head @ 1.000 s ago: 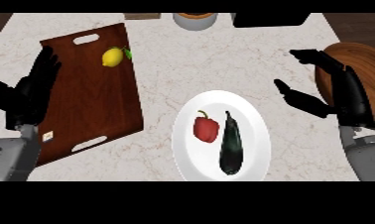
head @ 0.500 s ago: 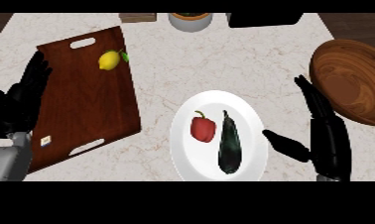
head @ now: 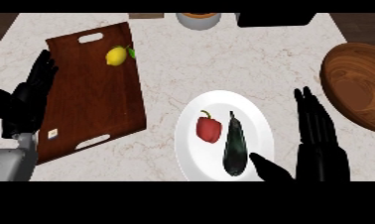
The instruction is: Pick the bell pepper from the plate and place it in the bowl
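Nearest, at the lower right: right hand [head: 316, 139], fingers straight and together, holding nothing, wrist cut off by the lower edge. Its thumb reaches left over the rim of the white plate [head: 192, 161], close to the near tip of the eggplant [head: 235, 143]; contact not discernible.

Lower left: left hand [head: 28, 100], fingers up and relaxed, grasping nothing, resting beside the left edge of the wooden tray [head: 88, 99]; grey forearm partly cut off at the corner.

On the plate: red bell pepper [head: 209, 129], stem pointing away, just left of the dark eggplant, the two near touching. Pepper untouched by either hand.

Farther right: wooden bowl [head: 355, 86], partly cut off by the right edge, well apart from the pepper.

On the tray's far part: lemon [head: 116, 55] with a green leaf.

Far edge of the marble desk [head: 219, 54]: a grey round container [head: 198, 20] and a black object [head: 275, 19], both cut off; identity unclear.
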`<state>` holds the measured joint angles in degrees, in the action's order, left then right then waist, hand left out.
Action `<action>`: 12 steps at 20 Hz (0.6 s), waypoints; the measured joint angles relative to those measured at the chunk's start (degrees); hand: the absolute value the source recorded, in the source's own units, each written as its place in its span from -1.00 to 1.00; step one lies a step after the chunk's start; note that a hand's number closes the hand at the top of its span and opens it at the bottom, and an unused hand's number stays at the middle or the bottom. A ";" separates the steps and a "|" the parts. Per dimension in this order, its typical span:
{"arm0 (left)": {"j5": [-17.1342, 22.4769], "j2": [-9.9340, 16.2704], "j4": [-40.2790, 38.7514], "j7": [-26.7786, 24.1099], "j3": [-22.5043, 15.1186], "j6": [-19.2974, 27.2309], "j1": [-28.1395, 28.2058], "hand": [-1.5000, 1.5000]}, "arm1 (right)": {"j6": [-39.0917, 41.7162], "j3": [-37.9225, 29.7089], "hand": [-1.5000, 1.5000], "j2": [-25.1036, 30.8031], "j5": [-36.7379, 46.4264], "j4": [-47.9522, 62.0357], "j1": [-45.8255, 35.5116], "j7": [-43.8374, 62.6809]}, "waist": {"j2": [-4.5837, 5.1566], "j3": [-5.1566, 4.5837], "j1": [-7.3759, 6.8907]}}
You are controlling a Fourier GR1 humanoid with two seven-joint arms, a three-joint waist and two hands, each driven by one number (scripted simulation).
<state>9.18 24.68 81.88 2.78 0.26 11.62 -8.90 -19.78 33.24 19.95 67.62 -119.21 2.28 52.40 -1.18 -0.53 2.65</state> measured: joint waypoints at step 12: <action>-0.33 -0.40 2.61 1.47 -1.36 -1.10 -1.00 0.00 | 32.26 1.58 -1.00 -15.45 1.14 2.33 -10.93 11.56 | 1.18 0.20 -3.67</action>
<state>8.85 24.27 84.49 4.24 -1.10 10.52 -9.90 12.48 34.81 4.51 68.76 -116.88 -8.65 63.95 0.00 -0.33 -1.01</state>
